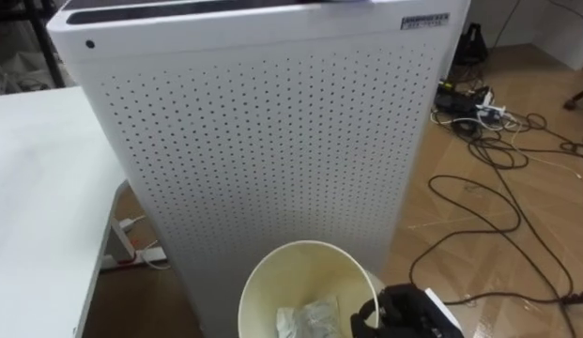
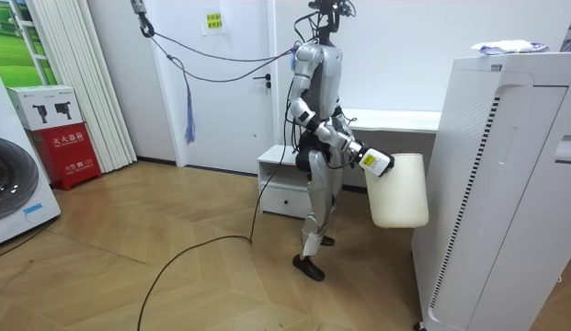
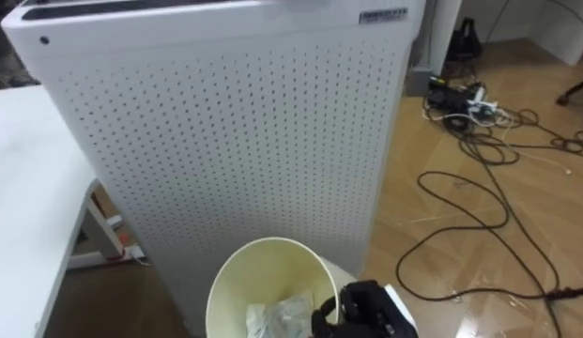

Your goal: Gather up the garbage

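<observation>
A cream waste bin (image 1: 272,264) hangs in front of me at the bottom of the eye views, with crumpled clear plastic (image 1: 308,317) lying inside. My right hand (image 1: 408,314) is shut on the bin's right rim, its dark fingers hooked over the edge. In the room view I stand upright facing a tall white appliance (image 2: 506,184), and the right hand (image 2: 372,163) carries the bin (image 2: 400,193) just short of it. A crumpled white thing (image 2: 508,46) lies on top of the appliance.
The perforated white appliance (image 1: 272,141) rises close behind the bin. A white table (image 1: 38,207) stands at my left, with a power strip (image 1: 145,253) under it. Dark cables (image 1: 488,122) sprawl over the wooden floor at my right.
</observation>
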